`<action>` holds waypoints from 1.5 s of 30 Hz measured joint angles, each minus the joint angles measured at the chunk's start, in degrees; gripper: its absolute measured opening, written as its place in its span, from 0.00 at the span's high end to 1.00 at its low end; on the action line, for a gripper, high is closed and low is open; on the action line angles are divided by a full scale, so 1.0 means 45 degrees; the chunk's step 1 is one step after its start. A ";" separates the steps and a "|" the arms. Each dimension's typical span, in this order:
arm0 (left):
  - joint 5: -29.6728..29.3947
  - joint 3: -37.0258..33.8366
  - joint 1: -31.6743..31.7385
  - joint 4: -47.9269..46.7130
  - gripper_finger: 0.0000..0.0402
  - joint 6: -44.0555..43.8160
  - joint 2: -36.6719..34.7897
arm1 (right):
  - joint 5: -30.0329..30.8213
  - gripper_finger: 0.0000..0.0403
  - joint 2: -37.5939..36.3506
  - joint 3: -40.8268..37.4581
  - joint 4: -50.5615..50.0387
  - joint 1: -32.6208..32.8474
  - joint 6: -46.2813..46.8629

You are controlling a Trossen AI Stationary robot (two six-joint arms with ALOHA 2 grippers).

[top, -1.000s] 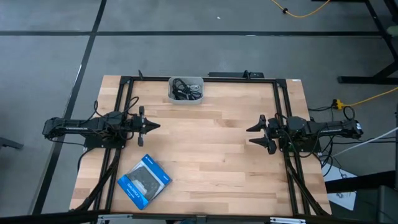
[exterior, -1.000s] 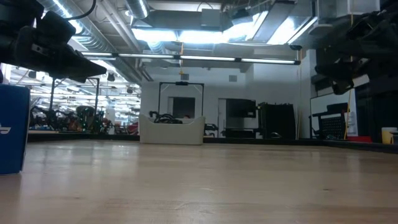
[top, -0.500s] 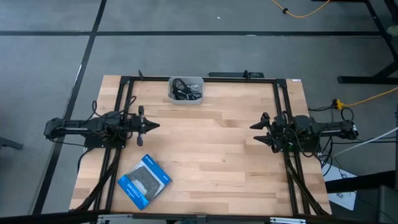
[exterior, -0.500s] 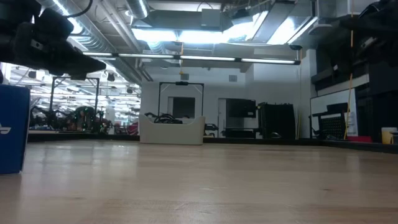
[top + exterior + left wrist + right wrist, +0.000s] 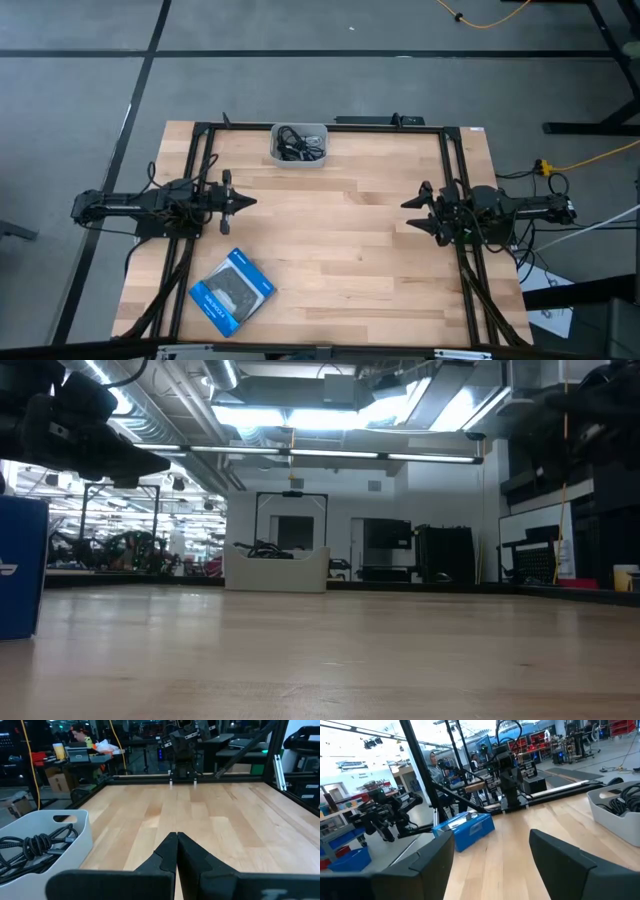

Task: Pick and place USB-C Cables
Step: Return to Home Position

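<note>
Only the right arm has shifted since a second ago, folding back toward its edge of the desk (image 5: pixel 340 250). Left gripper (image 5: pixel 250 202) waits at the left edge, fingers pressed together on nothing. One blue packet (image 5: pixel 231 291) lies near the front. One white bin (image 5: pixel 274 146) at the far edge holds the USB-C Cables (image 5: pixel 298 143), a dark tangle I cannot count. None shows loose, so placing looks finished. Right gripper (image 5: pixel 408 216) hangs spread, empty.

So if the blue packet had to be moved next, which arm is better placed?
Left, probably. The blue packet lies on the table's left side, near the left tool; the right tool waits at the opposite edge. The left tool is shut and would have to open first.
</note>
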 joint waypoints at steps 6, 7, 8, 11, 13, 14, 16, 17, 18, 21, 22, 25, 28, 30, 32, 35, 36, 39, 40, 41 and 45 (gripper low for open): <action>-0.0002 0.0000 0.0002 0.0000 1.00 0.0005 -0.0003 | 0.0595 0.35 0.0000 0.0000 -0.0771 0.0005 -0.2356; -0.0002 0.0000 0.0002 0.0000 1.00 0.0005 -0.0003 | 0.0762 0.35 0.0000 0.0000 -0.0745 0.0005 -0.3093; -0.0002 0.0000 -0.0002 0.0000 1.00 0.0005 -0.0003 | 0.0789 0.35 0.0001 0.0000 -0.0657 0.0001 -0.3626; -0.0002 0.0000 0.0001 0.0000 1.00 0.0005 -0.0003 | 0.0787 0.35 0.0000 0.0000 -0.0579 0.0000 -0.3982; -0.0002 0.0000 0.0002 0.0000 1.00 0.0003 -0.0003 | 0.0783 0.35 0.0026 0.0000 -0.0652 0.0000 -0.3964; -0.0002 0.0000 0.0002 0.0000 1.00 0.0000 -0.0003 | 0.0787 0.35 0.0039 0.0000 -0.0693 0.0000 -0.3979; -0.0002 0.0000 0.0002 0.0000 1.00 0.0000 -0.0003 | 0.0787 0.35 0.0034 0.0000 -0.0685 0.0000 -0.3976; -0.0002 0.0000 -0.0003 0.0000 1.00 0.0000 -0.0003 | 0.0785 0.35 0.0034 0.0000 -0.0685 0.0000 -0.3965; -0.0002 0.0000 -0.0002 0.0000 1.00 0.0000 -0.0003 | 0.0787 0.35 0.0034 0.0000 -0.0687 0.0000 -0.3963; -0.0002 0.0000 -0.0003 0.0000 1.00 0.0000 0.0000 | 0.0787 0.35 0.0034 0.0000 -0.0687 0.0000 -0.3981; -0.0002 0.0000 0.0002 0.0000 1.00 0.0000 -0.0003 | 0.0782 0.35 0.0034 0.0000 -0.0691 0.0000 -0.3963; -0.0002 0.0000 0.0002 0.0000 1.00 -0.0002 -0.0003 | 0.0787 0.35 0.0034 0.0000 -0.0691 0.0000 -0.3988; -0.0002 0.0000 0.0002 0.0000 1.00 -0.0005 0.0000 | 0.0787 0.35 0.0036 0.0000 -0.0691 0.0000 -0.3960; -0.0002 0.0000 0.0001 0.0000 1.00 -0.0005 -0.0003 | 0.0786 0.35 0.0035 0.0000 -0.0691 0.0000 -0.3983; -0.0002 0.0000 0.0001 0.0000 1.00 -0.0005 -0.0003 | 0.0787 0.35 0.0039 0.0000 -0.0691 0.0000 -0.3968; -0.0002 0.0000 0.0000 0.0000 1.00 -0.0005 -0.0003 | 0.0784 0.35 0.0039 0.0000 -0.0691 0.0000 -0.3980; -0.0002 0.0000 0.0001 0.0000 1.00 -0.0009 0.0001 | 0.0787 0.35 0.0039 0.0000 -0.0691 0.0000 -0.3983; -0.0002 0.0000 0.0001 0.0000 1.00 -0.0010 -0.0003 | 0.0786 0.35 0.0039 0.0000 -0.0691 0.0000 -0.3964; -0.0002 0.0000 0.0002 0.0000 1.00 -0.0010 -0.0003 | 0.0784 0.35 0.0039 0.0000 -0.0691 0.0000 -0.3977; -0.0002 0.0000 0.0002 0.0000 1.00 -0.0010 -0.0003 | 0.0784 0.35 0.0039 0.0000 -0.0696 0.0000 -0.3983; -0.0002 0.0000 0.0000 0.0000 1.00 -0.0010 -0.0003 | 0.0785 0.35 0.0039 0.0000 -0.0696 0.0000 -0.3975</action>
